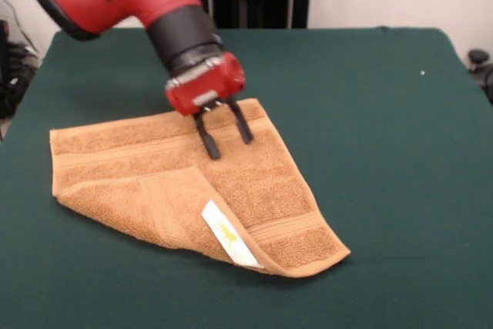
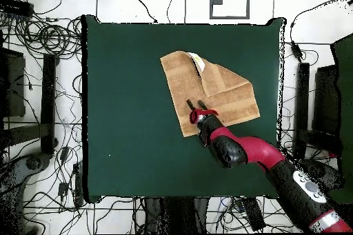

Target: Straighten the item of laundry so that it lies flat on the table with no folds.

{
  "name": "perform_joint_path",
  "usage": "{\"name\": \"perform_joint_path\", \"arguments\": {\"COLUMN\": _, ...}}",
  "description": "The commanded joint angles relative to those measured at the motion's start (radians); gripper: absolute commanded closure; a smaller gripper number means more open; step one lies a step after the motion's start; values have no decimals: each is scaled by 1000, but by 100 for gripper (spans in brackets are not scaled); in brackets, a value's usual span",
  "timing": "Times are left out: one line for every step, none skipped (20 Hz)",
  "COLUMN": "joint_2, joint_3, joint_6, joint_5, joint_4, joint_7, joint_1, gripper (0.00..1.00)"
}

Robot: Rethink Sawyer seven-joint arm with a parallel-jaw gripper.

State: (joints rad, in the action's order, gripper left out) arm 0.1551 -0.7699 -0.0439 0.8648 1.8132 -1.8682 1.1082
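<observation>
We see the gripper [image 1: 228, 138] with its jaws parted and empty, just above the towel [image 1: 262, 182] at frame centre on the table [image 1: 400, 152]. One corner, with the white tag [image 1: 229, 243], lies folded over. Next, we judge, comes grasping and unfolding that flap.

I counted one towel [image 1: 185, 182] with one white tag [image 1: 229, 244] at its 6 o'clock edge, one table [image 1: 400, 152], and my one gripper [image 1: 229, 140] with two fingers [image 1: 208, 140].
</observation>
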Motion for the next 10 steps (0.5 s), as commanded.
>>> {"name": "perform_joint_path", "arguments": {"joint_2": 130, "joint_3": 375, "joint_6": -312, "joint_5": -160, "joint_4": -175, "joint_7": -148, "joint_1": -384, "gripper": 0}}
{"name": "perform_joint_path", "arguments": {"joint_2": 139, "joint_3": 448, "joint_6": -382, "joint_5": -235, "joint_4": -172, "joint_7": -126, "joint_1": -447, "gripper": 0}}
{"name": "perform_joint_path", "arguments": {"joint_2": 150, "joint_3": 486, "joint_6": -416, "joint_5": -284, "joint_4": -165, "joint_7": -108, "joint_1": -481, "gripper": 0}}
{"name": "perform_joint_path", "arguments": {"joint_2": 164, "joint_3": 568, "joint_6": -477, "joint_5": -372, "joint_4": -153, "joint_7": -88, "joint_1": -552, "gripper": 0}}
{"name": "perform_joint_path", "arguments": {"joint_2": 171, "joint_3": 607, "joint_6": -506, "joint_5": -424, "joint_4": -145, "joint_7": -69, "joint_1": -589, "gripper": 0}}
{"name": "perform_joint_path", "arguments": {"joint_2": 175, "joint_3": 663, "joint_6": -549, "joint_5": -500, "joint_4": -134, "joint_7": -43, "joint_1": -643, "gripper": 0}}
{"name": "perform_joint_path", "arguments": {"joint_2": 179, "joint_3": 720, "joint_6": -592, "joint_5": -576, "joint_4": -123, "joint_7": -18, "joint_1": -697, "gripper": 0}}
{"name": "perform_joint_path", "arguments": {"joint_2": 177, "joint_3": 774, "joint_6": -644, "joint_5": -662, "joint_4": -110, "joint_7": 14, "joint_1": -753, "gripper": 0}}
{"name": "perform_joint_path", "arguments": {"joint_2": 176, "joint_3": 796, "joint_6": -665, "joint_5": -700, "joint_4": -107, "joint_7": 28, "joint_1": -779, "gripper": 0}}
{"name": "perform_joint_path", "arguments": {"joint_2": 172, "joint_3": 835, "joint_6": -711, "joint_5": -767, "joint_4": -98, "joint_7": 55, "joint_1": -824, "gripper": 0}}
